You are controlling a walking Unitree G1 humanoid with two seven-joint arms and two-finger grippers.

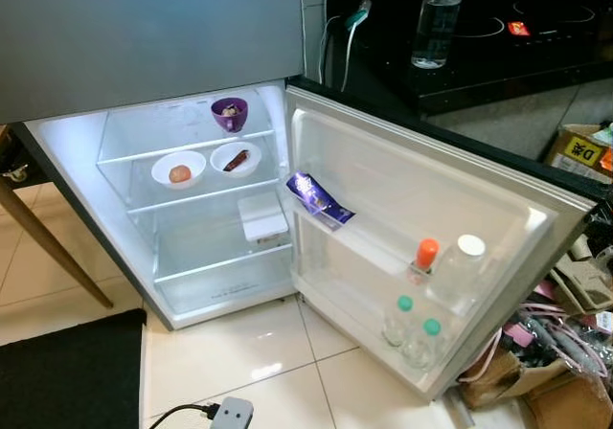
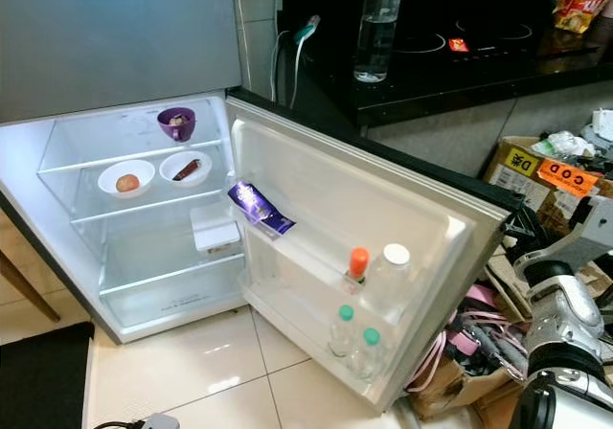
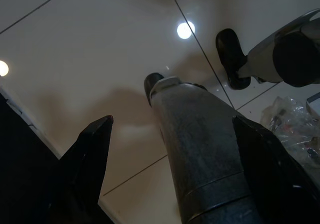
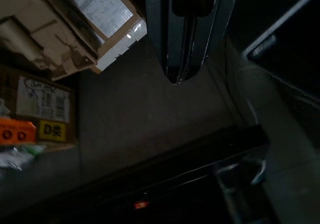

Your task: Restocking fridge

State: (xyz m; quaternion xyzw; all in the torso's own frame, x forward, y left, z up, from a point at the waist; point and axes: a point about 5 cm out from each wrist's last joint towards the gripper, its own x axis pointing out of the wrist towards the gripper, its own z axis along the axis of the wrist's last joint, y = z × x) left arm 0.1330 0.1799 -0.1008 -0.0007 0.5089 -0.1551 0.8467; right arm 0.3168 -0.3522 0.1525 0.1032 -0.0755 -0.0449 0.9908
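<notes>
The fridge (image 1: 192,257) stands open and lit, its door (image 1: 421,190) swung out to the right. A purple bowl (image 1: 229,113) sits on the top shelf. Below it are two white bowls (image 1: 178,169) with food, and lower down a white box (image 1: 261,216). The door shelf holds a purple packet (image 1: 319,200), an orange-capped bottle (image 1: 425,256), a white-capped bottle (image 1: 466,261) and two green-capped bottles (image 1: 414,328). My left gripper (image 3: 175,174) hangs open over the floor beside my leg. My right gripper (image 4: 175,76) is shut and holds nothing; its arm (image 2: 565,324) hangs low by the boxes.
A clear water bottle (image 1: 436,17) stands on the black cooktop counter (image 1: 498,56) behind the door. Cardboard boxes (image 2: 536,175) and tangled cables (image 1: 556,333) crowd the floor at the right. A black mat (image 1: 67,372), a power plug (image 1: 230,414) and a table leg (image 1: 48,247) are at the left.
</notes>
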